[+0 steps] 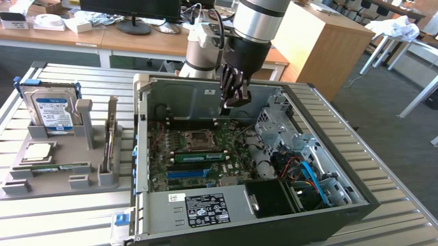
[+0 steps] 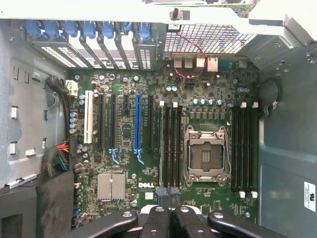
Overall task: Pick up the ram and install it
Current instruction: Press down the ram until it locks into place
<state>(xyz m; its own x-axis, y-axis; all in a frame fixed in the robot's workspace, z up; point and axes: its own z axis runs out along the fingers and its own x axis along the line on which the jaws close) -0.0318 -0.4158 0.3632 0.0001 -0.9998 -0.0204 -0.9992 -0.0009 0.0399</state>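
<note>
Hovering over the open black computer case (image 1: 308, 225), the dark gripper (image 1: 231, 106) has jaws together; walls well clear. A thin green ram stick (image 1: 198, 157) sits slotted inside.

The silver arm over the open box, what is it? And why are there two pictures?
That is a robot arm, and the box is an open computer case. One picture comes from a camera off to the side; the other from a camera on the arm's wrist, looking down at the green motherboard. The pincer at the arm's end is shut and hangs above the case, holding nothing I can see. A green ram stick sits on the board beside the square processor socket. On the table, a grey holder keeps a hard drive and another green stick.
</note>
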